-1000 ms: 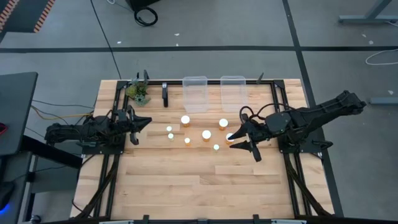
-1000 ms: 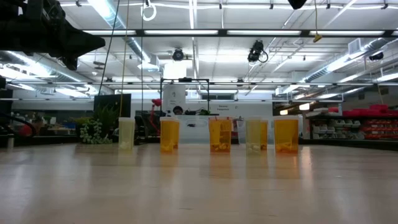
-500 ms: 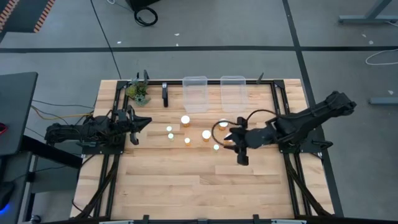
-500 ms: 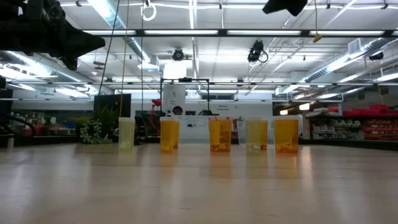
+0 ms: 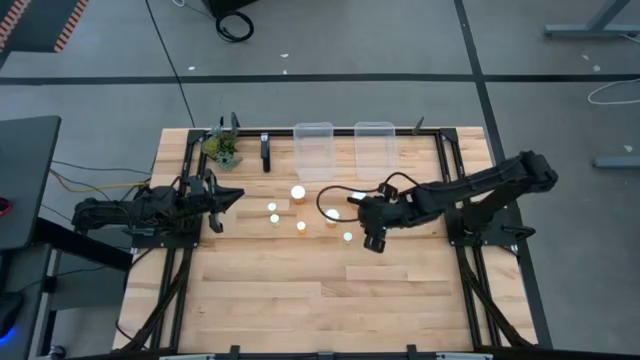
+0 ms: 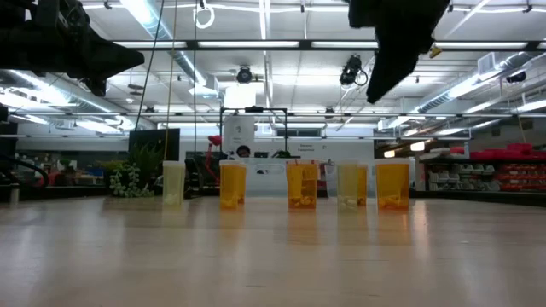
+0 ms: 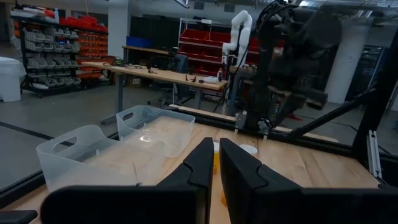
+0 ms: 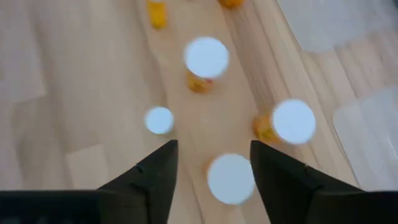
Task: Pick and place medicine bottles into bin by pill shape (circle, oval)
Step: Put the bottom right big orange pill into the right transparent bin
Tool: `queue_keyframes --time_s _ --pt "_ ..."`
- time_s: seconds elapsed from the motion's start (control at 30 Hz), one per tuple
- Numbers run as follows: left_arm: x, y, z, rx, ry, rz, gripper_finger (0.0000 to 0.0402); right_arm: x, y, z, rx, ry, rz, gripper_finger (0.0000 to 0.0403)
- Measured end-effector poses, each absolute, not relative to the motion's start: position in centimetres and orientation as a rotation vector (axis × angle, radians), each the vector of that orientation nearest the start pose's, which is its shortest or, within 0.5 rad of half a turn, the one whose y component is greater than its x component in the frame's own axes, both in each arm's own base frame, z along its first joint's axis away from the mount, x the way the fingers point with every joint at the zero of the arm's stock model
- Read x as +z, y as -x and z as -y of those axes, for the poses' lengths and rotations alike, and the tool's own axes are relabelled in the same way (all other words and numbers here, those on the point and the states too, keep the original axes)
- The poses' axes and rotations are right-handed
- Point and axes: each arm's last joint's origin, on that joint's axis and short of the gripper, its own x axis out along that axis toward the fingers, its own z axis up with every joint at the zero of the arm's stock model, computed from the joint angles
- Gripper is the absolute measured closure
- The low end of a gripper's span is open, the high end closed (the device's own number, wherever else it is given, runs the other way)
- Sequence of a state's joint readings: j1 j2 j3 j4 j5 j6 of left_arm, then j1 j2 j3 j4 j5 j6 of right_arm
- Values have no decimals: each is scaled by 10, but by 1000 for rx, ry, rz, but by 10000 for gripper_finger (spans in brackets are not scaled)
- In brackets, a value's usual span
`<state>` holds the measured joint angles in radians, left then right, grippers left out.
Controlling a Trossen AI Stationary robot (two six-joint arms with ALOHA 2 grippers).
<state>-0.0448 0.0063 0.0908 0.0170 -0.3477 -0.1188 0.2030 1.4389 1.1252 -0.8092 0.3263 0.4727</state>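
The right end effector [image 8: 211,165] is held above the counter [image 5: 300,290] with fingers apart and empty, a white-capped medicine bottle [image 8: 231,178] seen between them below. Neighbouring medicine bottles [image 5: 300,208] stand near; one could be knocked over if the descent is off-centre. The left end effector [image 5: 222,200], fingers together, waits aside.

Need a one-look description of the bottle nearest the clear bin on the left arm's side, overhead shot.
In the high view, find the two clear bins at the table's far edge and take the bin on the left arm's side. Just toward the table's middle from it stands a medicine bottle with a wide white cap. The small-capped bottles beside it are clearly narrower.
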Motion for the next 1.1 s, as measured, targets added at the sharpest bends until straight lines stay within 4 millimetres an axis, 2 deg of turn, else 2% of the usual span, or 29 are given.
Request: queue_keyframes --time_s 0.23,0.5,0.67,0.8,0.97,1.1 --pt "195 -90 -6 296 138 118 375 246 -272 -19 -481 -282 -1188 137" --pt "195 -90 -6 296 138 118 369 233 -278 -7 -543 -342 -1350 126" --pt "195 -90 -6 296 137 114 366 241 -296 -13 -567 -325 -1433 126" --pt "195 -90 -6 297 136 111 370 253 -305 -20 -577 -346 -1414 126" --pt "195 -90 -6 296 137 111 373 258 -298 -37 -611 -367 -1365 126" --pt "195 -90 -6 296 137 112 367 254 -288 -51 -642 -348 -1350 126"
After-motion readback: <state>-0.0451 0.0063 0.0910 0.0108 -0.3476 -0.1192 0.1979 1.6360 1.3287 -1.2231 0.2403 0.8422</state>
